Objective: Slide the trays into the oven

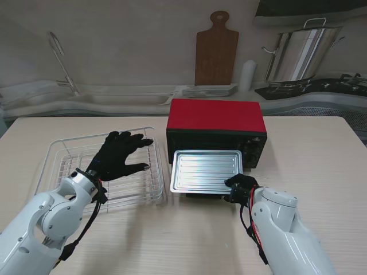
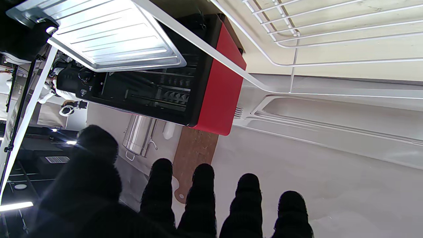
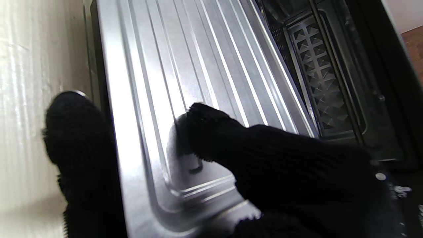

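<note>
A red oven (image 1: 216, 116) stands mid-table with its front open. A ribbed silver tray (image 1: 205, 171) is in front of the opening, its far edge still outside. My right hand (image 1: 241, 188), in a black glove, is shut on the tray's near right corner; in the right wrist view the thumb (image 3: 76, 138) presses on the tray (image 3: 172, 66) and a finger is outside it, below the rim. My left hand (image 1: 119, 156) hovers open, fingers spread, over the white wire rack (image 1: 63, 157). The left wrist view shows the oven (image 2: 218, 82) and tray (image 2: 109, 36).
The wire rack (image 2: 297, 33) lies left of the oven, its right edge close to the tray. Behind the table runs a counter with a sink, a stack of plates (image 1: 209, 90), a wooden cutting board (image 1: 216, 50) and a steel pot (image 1: 298, 54).
</note>
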`<move>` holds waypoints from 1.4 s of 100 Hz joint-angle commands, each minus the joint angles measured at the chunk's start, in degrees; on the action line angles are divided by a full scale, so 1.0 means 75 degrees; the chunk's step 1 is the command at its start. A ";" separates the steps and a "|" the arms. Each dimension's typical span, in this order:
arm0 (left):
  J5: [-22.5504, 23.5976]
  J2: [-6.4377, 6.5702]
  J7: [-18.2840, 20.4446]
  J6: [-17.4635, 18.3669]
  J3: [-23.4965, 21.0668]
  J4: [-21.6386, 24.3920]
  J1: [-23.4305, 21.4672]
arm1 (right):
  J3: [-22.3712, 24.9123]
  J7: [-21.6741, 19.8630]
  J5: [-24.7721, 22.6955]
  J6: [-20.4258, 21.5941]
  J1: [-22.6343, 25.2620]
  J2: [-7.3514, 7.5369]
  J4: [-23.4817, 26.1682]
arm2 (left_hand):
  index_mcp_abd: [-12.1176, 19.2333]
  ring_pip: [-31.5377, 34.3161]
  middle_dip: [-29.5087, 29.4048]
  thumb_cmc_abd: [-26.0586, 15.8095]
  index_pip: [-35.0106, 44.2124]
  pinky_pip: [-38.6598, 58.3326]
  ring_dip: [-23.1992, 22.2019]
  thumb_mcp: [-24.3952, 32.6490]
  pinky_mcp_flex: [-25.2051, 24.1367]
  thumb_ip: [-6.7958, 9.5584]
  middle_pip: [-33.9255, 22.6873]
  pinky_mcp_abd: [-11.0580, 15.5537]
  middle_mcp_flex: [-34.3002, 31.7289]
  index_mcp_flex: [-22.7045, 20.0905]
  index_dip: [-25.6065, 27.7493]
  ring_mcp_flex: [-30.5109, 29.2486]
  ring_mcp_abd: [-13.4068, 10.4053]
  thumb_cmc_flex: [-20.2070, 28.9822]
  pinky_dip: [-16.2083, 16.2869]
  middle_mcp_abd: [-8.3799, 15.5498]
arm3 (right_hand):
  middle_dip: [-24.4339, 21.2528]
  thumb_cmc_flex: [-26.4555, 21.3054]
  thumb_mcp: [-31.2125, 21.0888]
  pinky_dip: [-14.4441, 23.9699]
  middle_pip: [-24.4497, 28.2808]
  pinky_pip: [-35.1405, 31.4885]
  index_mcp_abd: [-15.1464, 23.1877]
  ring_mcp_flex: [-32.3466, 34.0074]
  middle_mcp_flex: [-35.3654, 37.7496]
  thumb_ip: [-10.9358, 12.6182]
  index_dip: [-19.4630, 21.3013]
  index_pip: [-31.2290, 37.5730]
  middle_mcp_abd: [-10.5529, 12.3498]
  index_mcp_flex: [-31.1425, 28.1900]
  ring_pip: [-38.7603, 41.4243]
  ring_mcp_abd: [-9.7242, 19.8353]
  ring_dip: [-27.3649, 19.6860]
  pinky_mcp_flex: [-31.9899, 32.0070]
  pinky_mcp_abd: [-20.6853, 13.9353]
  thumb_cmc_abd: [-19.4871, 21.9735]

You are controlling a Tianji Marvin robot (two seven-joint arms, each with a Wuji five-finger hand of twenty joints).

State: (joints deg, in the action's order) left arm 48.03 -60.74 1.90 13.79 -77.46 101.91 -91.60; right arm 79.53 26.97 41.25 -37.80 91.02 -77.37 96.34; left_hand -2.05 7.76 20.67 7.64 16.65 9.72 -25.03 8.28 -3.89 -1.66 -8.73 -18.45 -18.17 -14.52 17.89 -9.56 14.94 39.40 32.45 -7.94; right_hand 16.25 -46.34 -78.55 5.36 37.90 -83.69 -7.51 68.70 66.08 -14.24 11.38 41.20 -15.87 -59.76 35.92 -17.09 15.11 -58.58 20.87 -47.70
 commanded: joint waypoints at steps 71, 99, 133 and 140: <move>0.0007 -0.0017 0.0404 -0.0095 0.0538 -0.0460 0.0629 | 0.0250 -0.0086 0.0662 -0.0671 -0.0328 -0.0230 -0.0522 | 0.0337 -0.0369 -0.0409 -0.0355 -0.0099 -0.0722 0.0264 -0.0244 -0.0161 0.0297 0.0362 0.0390 0.0523 0.0259 -0.0211 0.0608 -0.0373 0.0115 -0.0565 0.0274 | 0.0150 -0.0630 -0.0578 0.0082 0.0239 -0.0176 0.0546 0.0442 -0.0104 0.0001 0.0410 0.0857 -0.0149 -0.0300 0.0315 -0.0339 0.0067 -0.0236 -0.0547 0.0270; -0.0097 -0.0011 0.0494 -0.0040 0.0662 -0.0470 0.0702 | 0.0224 -0.0253 0.0562 -0.0810 -0.0412 -0.0237 -0.0623 | 0.0346 -0.0371 -0.0397 -0.0369 -0.0098 -0.0717 0.0272 -0.0256 -0.0156 0.0302 0.0382 0.0399 0.0532 0.0273 -0.0206 0.0622 -0.0386 0.0111 -0.0649 0.0277 | 0.0150 -0.0630 -0.0575 0.0081 0.0262 -0.0171 0.0546 0.0405 -0.0126 -0.0005 0.0437 0.0835 -0.0150 -0.0305 0.0346 -0.0322 0.0102 -0.0228 -0.0557 0.0282; -0.0209 -0.0021 0.0477 0.0036 0.0688 -0.0524 0.0779 | 0.0211 -0.0040 0.0951 -0.0866 -0.0667 -0.0300 -0.0845 | 0.0346 -0.0371 -0.0388 -0.0367 -0.0095 -0.0705 0.0277 -0.0267 -0.0158 0.0304 0.0386 0.0397 0.0539 0.0265 -0.0200 0.0623 -0.0390 0.0124 -0.0717 0.0266 | 0.0178 -0.0638 -0.0561 0.0092 0.0323 -0.0200 0.0542 0.0426 -0.0141 -0.0022 0.0468 0.0821 -0.0128 -0.0294 0.0399 -0.0291 0.0145 -0.0247 -0.0594 0.0293; -0.0216 -0.0023 0.0471 0.0042 0.0685 -0.0529 0.0783 | 0.0213 -0.0017 0.0974 -0.0863 -0.0698 -0.0306 -0.0873 | 0.0344 -0.0373 -0.0386 -0.0369 -0.0097 -0.0702 0.0278 -0.0271 -0.0157 0.0304 0.0383 0.0401 0.0535 0.0270 -0.0199 0.0629 -0.0388 0.0122 -0.0728 0.0269 | 0.0182 -0.0641 -0.0562 0.0096 0.0340 -0.0207 0.0563 0.0418 -0.0139 -0.0025 0.0477 0.0822 -0.0134 -0.0294 0.0414 -0.0295 0.0159 -0.0246 -0.0603 0.0291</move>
State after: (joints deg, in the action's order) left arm 46.60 -60.62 4.57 14.00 -72.25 97.57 -85.54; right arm 81.35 27.66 48.58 -44.48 85.89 -78.98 89.65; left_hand -0.62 6.20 18.64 7.05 16.61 7.57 -23.65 8.28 -4.37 -1.66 -7.14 -17.02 -16.65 -14.51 17.15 -6.64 13.57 39.40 28.00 -7.12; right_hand 16.24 -46.33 -78.55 5.36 38.73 -83.70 -7.69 68.70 65.12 -14.30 12.19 41.30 -15.91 -59.11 36.05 -17.09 15.12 -58.58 20.87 -47.13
